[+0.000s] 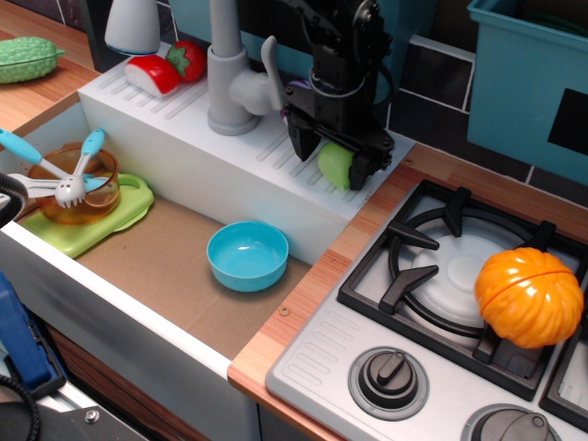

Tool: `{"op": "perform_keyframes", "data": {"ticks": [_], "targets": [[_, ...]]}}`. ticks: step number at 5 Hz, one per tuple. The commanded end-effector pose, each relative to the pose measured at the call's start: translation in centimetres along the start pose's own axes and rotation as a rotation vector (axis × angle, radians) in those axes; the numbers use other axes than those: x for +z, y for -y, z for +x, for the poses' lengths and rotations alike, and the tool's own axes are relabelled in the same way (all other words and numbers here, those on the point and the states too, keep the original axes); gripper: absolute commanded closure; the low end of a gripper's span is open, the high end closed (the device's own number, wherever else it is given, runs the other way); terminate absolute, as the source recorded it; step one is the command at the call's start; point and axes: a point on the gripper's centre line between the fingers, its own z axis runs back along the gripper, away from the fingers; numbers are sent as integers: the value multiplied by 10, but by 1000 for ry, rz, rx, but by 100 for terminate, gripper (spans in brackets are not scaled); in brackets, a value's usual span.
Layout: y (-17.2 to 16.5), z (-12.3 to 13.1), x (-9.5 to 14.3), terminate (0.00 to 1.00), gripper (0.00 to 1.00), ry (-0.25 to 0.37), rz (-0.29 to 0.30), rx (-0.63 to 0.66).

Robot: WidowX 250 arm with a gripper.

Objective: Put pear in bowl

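The light-green pear [336, 165] lies on the white ribbed drainboard [184, 119] at the sink's right end, beside the wooden counter. My black gripper [331, 163] is lowered over it, open, with one finger on each side of the pear; I cannot tell whether the fingers touch it. The light-blue bowl [247, 256] stands empty on the brown sink floor, below and to the left of the gripper.
The grey faucet [231, 83] stands just left of the gripper, with a purple toy behind it. An amber bowl with utensils [73, 182] sits on a green board at left. The stove [432, 303] with an orange pumpkin [530, 296] is at right. A teal bin [528, 83] stands at back right.
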Motion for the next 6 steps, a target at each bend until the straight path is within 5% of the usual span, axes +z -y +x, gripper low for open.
{"op": "perform_keyframes", "data": {"ticks": [1, 4, 6], "targets": [[1, 7, 6, 0, 100, 14, -2, 32], [-3, -19, 40, 0, 100, -149, 32, -10], [-11, -44, 30, 0, 100, -165, 55, -40]]}}
